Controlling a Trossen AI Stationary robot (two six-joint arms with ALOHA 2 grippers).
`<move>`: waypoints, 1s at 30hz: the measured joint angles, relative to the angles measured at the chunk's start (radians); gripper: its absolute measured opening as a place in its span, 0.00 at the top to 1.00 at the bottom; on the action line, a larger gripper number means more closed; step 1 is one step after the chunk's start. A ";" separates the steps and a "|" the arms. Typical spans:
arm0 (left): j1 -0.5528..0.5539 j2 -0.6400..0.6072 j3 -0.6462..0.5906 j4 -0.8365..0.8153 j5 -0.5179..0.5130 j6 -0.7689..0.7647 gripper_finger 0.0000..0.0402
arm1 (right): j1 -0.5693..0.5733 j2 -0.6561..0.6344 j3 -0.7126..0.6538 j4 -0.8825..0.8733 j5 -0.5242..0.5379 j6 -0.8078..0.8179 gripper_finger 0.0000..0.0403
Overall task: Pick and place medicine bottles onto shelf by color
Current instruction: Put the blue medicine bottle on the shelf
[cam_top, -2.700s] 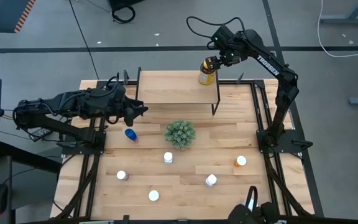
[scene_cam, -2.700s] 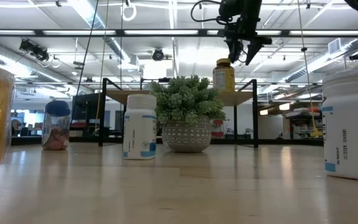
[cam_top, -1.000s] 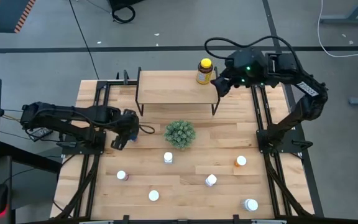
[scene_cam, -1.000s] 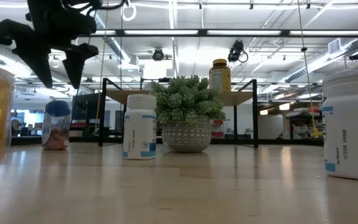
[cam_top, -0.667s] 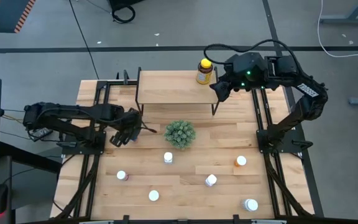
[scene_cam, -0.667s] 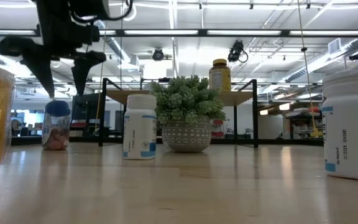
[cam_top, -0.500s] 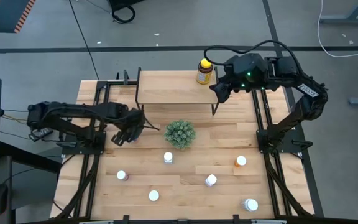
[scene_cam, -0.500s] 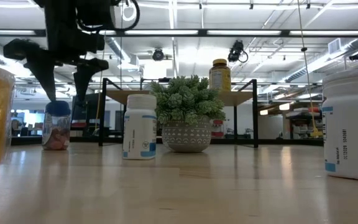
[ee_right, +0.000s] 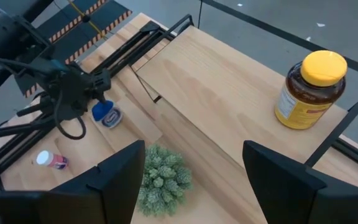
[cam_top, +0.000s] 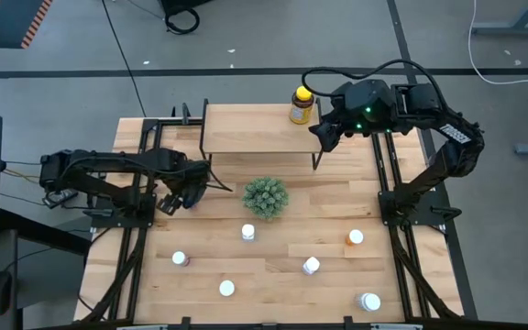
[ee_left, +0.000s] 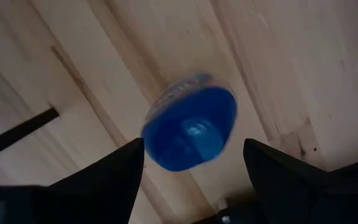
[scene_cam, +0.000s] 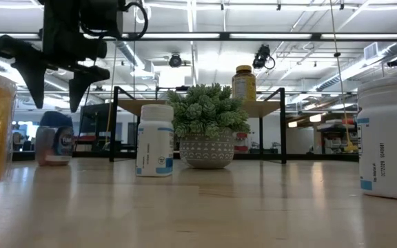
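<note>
On the wooden tabletop (cam_top: 273,275), left of the green spiky potted plant (cam_top: 265,197), we find the blue-capped, clear-bodied medicine bottle (scene_cam: 54,147); the low view shows it standing upright. We see the left gripper (scene_cam: 56,103) poised directly above it, fingers spread wide and holding nothing; in the left wrist view the round blue cap (ee_left: 191,129) sits between the two dark fingers (ee_left: 98,180), apart from both.

We judge the step in hand to be the descent and grasp. To do it well, we would keep the cap centred between the fingers, align them with the upright bottle, lower until they bracket the body, and only then close.

Farther off, the small light-wood shelf on thin black legs (cam_top: 246,133) already carries the larger amber bottle with the yellow cap (cam_top: 302,105) at its right end. We note the right gripper (cam_top: 323,134) waiting just beside that end, likewise wide open and empty. Several white-capped bottles (cam_top: 247,233) are still scattered over the near tabletop.
</note>
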 joint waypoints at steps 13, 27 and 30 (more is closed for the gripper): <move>0.021 0.000 -0.016 -0.001 -0.003 -0.255 0.29 | 0.014 0.000 0.000 0.000 0.003 0.037 0.31; 0.021 0.000 0.013 -0.033 0.034 -1.454 0.29 | -0.004 0.000 0.000 0.000 0.004 0.033 0.31; 0.021 0.000 0.013 0.018 0.041 -1.537 0.29 | -0.004 0.000 0.000 0.000 0.004 0.030 0.31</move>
